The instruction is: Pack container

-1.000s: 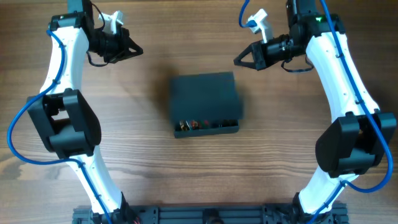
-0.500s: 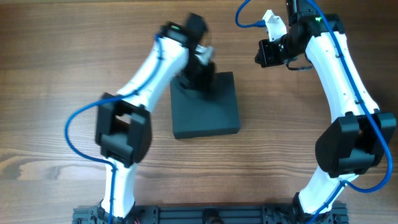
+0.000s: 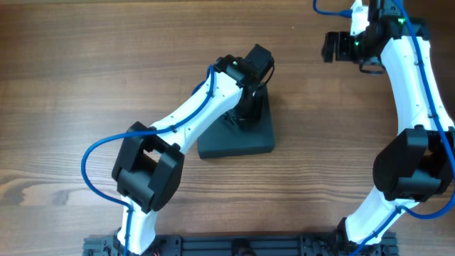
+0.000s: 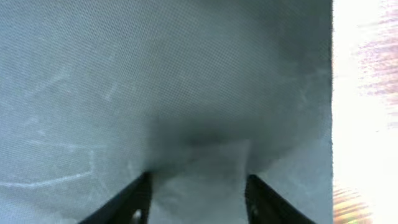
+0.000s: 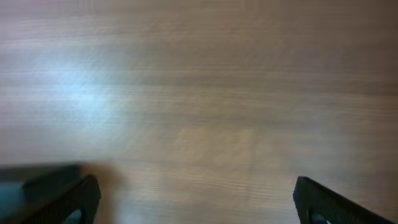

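— How do the arms sit on the wooden table [image 3: 64, 107]?

— The left arm [image 3: 192, 124] stretches diagonally from its base at the near edge to the middle, with the wrist bent down over the container [image 3: 245, 146]. The right arm [image 3: 416, 85] runs up the right side, its wrist turned leftward at the far corner.

— And the container itself?

— Mid-table, dark teal-black and square, with the lid lying flat. Its far part is hidden under the left wrist.

— The jaws?

— The left gripper [image 4: 199, 176] is parted moderately with nothing between its fingers; the tips are right at the lid's matte surface, though I cannot tell if they press on it. The right gripper [image 5: 196, 180] is spread wide and empty above bare wood, well apart from the container.

— What has changed from half a second ago?

— The left gripper was at the lid's far-left corner and has moved right and nearer, to the lid's middle. The right arm has drawn further out toward the far right corner. The container has stayed put, lid shut as before.
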### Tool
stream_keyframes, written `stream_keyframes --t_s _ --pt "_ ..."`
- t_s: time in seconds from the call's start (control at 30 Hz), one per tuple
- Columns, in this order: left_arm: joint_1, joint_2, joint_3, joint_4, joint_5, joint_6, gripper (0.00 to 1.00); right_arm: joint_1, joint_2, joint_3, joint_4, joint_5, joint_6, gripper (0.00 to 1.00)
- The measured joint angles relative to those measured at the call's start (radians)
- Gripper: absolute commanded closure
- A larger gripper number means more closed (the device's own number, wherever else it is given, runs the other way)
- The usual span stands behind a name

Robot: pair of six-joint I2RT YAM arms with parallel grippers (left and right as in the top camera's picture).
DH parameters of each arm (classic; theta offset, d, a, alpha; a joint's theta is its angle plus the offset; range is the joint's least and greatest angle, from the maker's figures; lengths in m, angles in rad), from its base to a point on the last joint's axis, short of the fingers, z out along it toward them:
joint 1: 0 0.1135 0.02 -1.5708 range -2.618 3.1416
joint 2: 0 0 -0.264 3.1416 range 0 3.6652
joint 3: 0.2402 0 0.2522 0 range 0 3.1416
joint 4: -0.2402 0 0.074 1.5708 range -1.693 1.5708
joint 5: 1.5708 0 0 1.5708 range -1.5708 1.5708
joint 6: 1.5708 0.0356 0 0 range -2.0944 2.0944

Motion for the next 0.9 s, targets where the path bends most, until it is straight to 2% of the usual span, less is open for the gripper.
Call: stream_keyframes --t_s 0.13,0.37,0.43,0.53,0.57,0.67,0.9 --pt "-0.008 -0.007 0.0 0.004 0.007 -0.004 0.0 -0.002 0.0 0.0 0.069 0.15 0.0 0.0" --pt "-0.008 -0.007 -0.001 0.006 0.0 -0.005 0.0 -0.002 0.0 0.0 0.127 0.192 0.0 0.0" --pt "-0.008 -0.007 0.001 -0.006 -0.039 -0.005 0.0 -0.002 0.0 0.0 0.129 0.192 0.0 0.0" --pt "0.01 0.005 0.028 -0.103 -0.145 -0.013 0.0 -0.002 0.0 0.0 0.13 0.192 0.0 0.0" --pt "0.024 0.012 0.062 -0.157 -0.201 -0.019 0.0 -0.002 0.0 0.0 0.129 0.192 0.0 0.0" --pt "0.086 0.006 0.136 -0.188 -0.269 -0.072 0.0 -0.002 0.0 0.0 0.129 0.192 0.0 0.0" --pt "0.27 -0.11 0.158 -0.18 -0.306 -0.122 0.0 -0.002 0.0 0.0 0.13 0.192 0.0 0.0"
